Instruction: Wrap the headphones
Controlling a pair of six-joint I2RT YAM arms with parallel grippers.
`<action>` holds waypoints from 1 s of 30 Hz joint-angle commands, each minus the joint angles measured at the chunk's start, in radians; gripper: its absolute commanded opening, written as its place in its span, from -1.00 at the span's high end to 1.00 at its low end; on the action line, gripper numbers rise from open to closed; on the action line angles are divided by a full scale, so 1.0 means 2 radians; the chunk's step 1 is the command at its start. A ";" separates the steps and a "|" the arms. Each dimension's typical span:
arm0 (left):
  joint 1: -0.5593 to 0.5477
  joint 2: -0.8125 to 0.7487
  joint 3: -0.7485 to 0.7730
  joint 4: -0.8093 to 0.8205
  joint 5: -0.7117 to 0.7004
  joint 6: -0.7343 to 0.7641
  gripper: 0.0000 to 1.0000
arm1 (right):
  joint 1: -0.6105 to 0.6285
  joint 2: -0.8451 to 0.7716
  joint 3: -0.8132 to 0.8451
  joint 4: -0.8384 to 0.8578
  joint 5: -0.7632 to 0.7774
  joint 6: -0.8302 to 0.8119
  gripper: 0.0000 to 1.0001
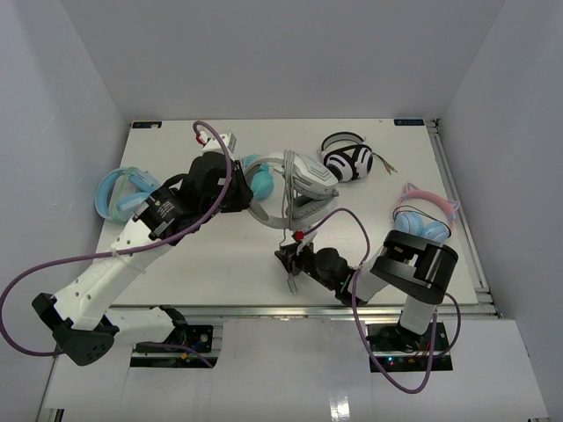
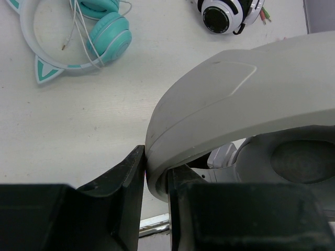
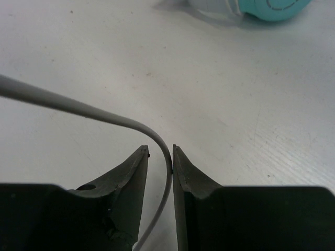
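L gripper [image 2: 156, 167] clamped on headband [image 2: 235, 104] of grey headphones [image 1: 303, 180], approx mid table [image 1: 220, 255]. R gripper [image 3: 160, 151] jaws slightly apart, cable [image 3: 78, 107] running loose btwn them. Risk: w/ no pinch, cable could slip out, leaving wrap slack or snagged.

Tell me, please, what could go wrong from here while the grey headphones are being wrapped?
The cable runs loose between the right gripper's parted jaws, so it could slip out before winding. The left gripper pinches the grey headphones only by the headband's edge; a tug on the cable might twist them free. The teal headphones lie nearby with their own thin wire, which might snag.
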 commanded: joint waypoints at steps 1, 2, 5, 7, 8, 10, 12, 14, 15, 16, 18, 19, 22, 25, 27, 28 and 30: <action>0.000 -0.029 0.007 0.042 0.008 -0.012 1.00 | -0.002 0.021 -0.002 0.206 0.012 -0.007 0.36; 0.000 -0.030 0.008 0.042 0.008 -0.013 1.00 | -0.002 0.026 -0.002 0.210 0.011 -0.005 0.36; 0.000 -0.033 0.009 0.042 0.008 -0.013 1.00 | -0.003 0.038 -0.002 0.219 0.011 -0.002 0.36; 0.000 -0.035 0.008 0.042 0.007 -0.014 1.00 | -0.004 0.048 -0.003 0.229 0.011 0.000 0.37; 0.000 -0.036 0.008 0.042 0.008 -0.014 1.00 | -0.004 0.051 -0.005 0.237 0.012 0.001 0.39; 0.000 -0.037 0.008 0.043 0.009 -0.014 1.00 | -0.005 0.061 -0.006 0.245 0.016 0.003 0.47; 0.000 -0.043 0.007 0.045 0.014 -0.014 1.00 | -0.008 0.067 -0.008 0.251 0.019 0.009 0.67; -0.001 -0.048 0.005 0.050 0.027 -0.012 1.00 | -0.014 0.072 -0.010 0.259 0.022 0.017 0.82; -0.001 -0.053 0.003 0.052 0.034 -0.010 1.00 | -0.017 0.075 -0.012 0.263 0.018 0.021 0.84; 0.000 -0.058 0.000 0.053 0.046 -0.008 1.00 | -0.021 0.075 -0.018 0.269 0.014 0.025 0.85; 0.000 -0.066 -0.006 0.054 0.071 0.003 1.00 | -0.031 0.068 -0.032 0.285 0.020 0.030 0.85; -0.001 -0.070 -0.008 0.054 0.079 0.010 1.00 | -0.035 0.062 -0.039 0.291 0.025 0.031 0.85; 0.000 -0.077 -0.005 0.047 0.129 0.038 1.00 | -0.072 0.027 -0.061 0.287 0.015 0.048 0.85; 0.000 -0.079 0.003 0.036 0.194 0.085 1.00 | -0.104 -0.001 -0.072 0.261 -0.001 0.071 0.85; 0.000 -0.082 0.006 0.024 0.231 0.114 1.00 | -0.129 -0.036 -0.074 0.218 -0.009 0.082 0.85; 0.000 -0.084 0.004 0.018 0.235 0.133 1.00 | -0.140 -0.059 -0.074 0.191 -0.008 0.083 0.85; -0.001 -0.091 -0.004 0.010 0.240 0.175 1.00 | -0.164 -0.113 -0.073 0.142 -0.011 0.084 0.85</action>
